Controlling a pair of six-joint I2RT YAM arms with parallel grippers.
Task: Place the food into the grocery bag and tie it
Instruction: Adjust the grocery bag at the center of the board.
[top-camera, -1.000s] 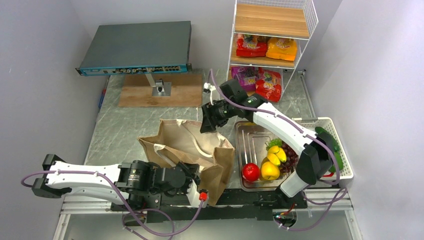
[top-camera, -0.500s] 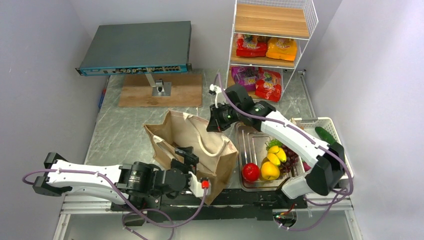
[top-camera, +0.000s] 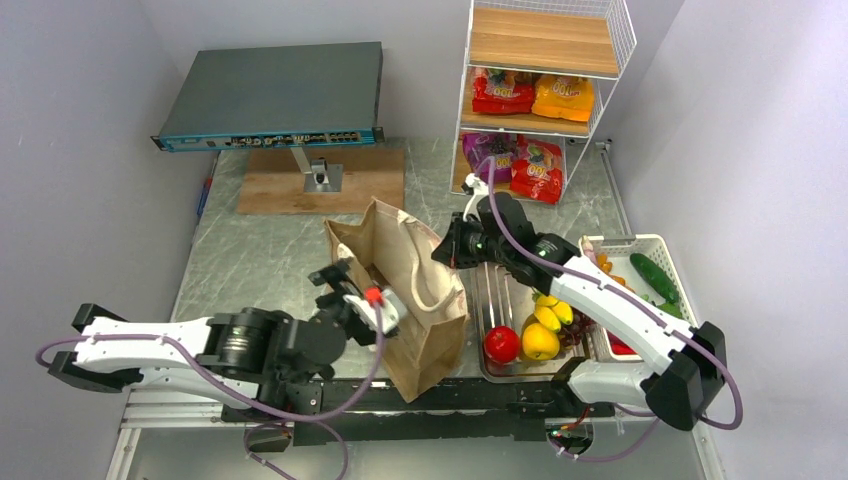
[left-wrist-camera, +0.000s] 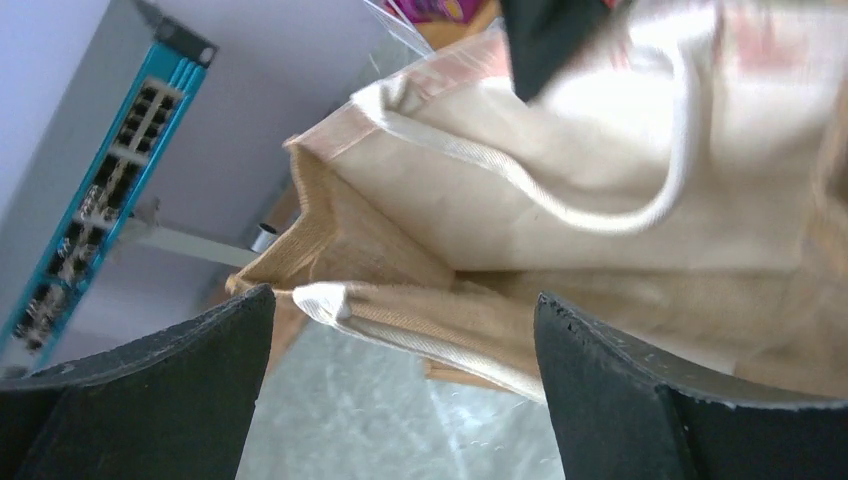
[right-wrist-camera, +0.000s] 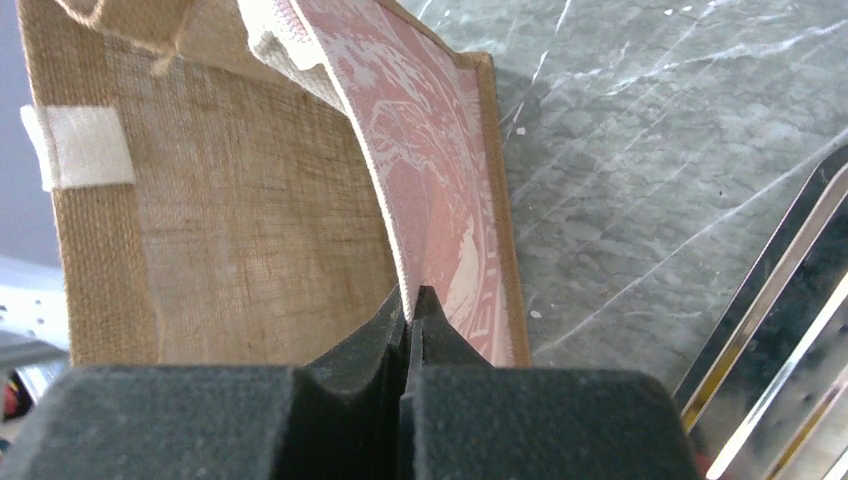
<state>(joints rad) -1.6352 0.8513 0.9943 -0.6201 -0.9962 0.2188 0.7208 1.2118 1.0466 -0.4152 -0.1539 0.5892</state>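
The brown grocery bag (top-camera: 405, 300) stands upright mid-table with its mouth open. My right gripper (top-camera: 450, 250) is shut on the bag's right rim; in the right wrist view the jaws (right-wrist-camera: 412, 300) pinch the cream-edged wall of the bag (right-wrist-camera: 250, 230). At the bag's left rim my left gripper (top-camera: 338, 278) is open, its fingers (left-wrist-camera: 150, 400) standing wide apart, with the bag (left-wrist-camera: 600, 230) rim and a cream handle strap just beyond them. Food: a red apple (top-camera: 502, 344), yellow fruit (top-camera: 541, 342) and grapes (top-camera: 580, 315) in the tray, a cucumber (top-camera: 655, 276) in the basket, and snack packets (top-camera: 503, 92) on the rack.
A metal tray (top-camera: 498, 285) lies right of the bag, with a white basket (top-camera: 690, 335) beyond it. A wire shelf rack (top-camera: 545, 40) stands at the back right. A grey network switch (top-camera: 270, 95) sits on a stand over a wooden board (top-camera: 270, 185) at the back left.
My left gripper opened, let go of the bag and rose to its left rim. My right gripper shut on the right rim and drew it rightward. The bag now stands taller.
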